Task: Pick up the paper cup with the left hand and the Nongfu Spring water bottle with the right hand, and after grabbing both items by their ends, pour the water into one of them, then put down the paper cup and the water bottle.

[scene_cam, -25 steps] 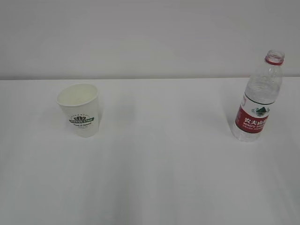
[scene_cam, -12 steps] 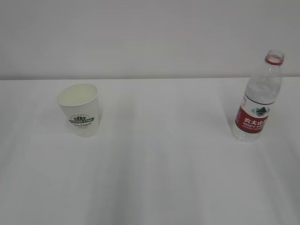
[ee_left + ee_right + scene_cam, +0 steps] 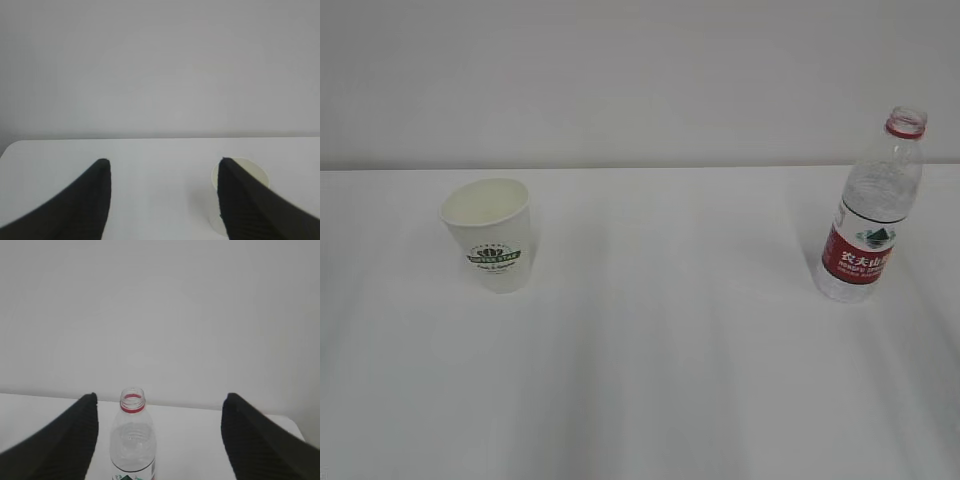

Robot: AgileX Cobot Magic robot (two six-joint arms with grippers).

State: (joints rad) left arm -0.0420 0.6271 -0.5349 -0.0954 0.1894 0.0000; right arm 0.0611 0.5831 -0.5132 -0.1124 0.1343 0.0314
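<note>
A small white paper cup [image 3: 488,234] and a clear ribbed water bottle [image 3: 873,210] stand well apart on the white worktop [image 3: 670,350]. The left claw [image 3: 162,165] and right claw [image 3: 160,400] both gape wide, holding nothing.

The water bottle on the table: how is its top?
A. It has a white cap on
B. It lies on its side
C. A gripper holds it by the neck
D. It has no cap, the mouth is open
D: the bottle stands upright on the table with only its red neck ring and an open mouth; nothing touches it.

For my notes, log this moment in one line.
white paper cup: standing, untouched | clear plastic bottle: upright, uncapped | left hand: open | right hand: open
</note>
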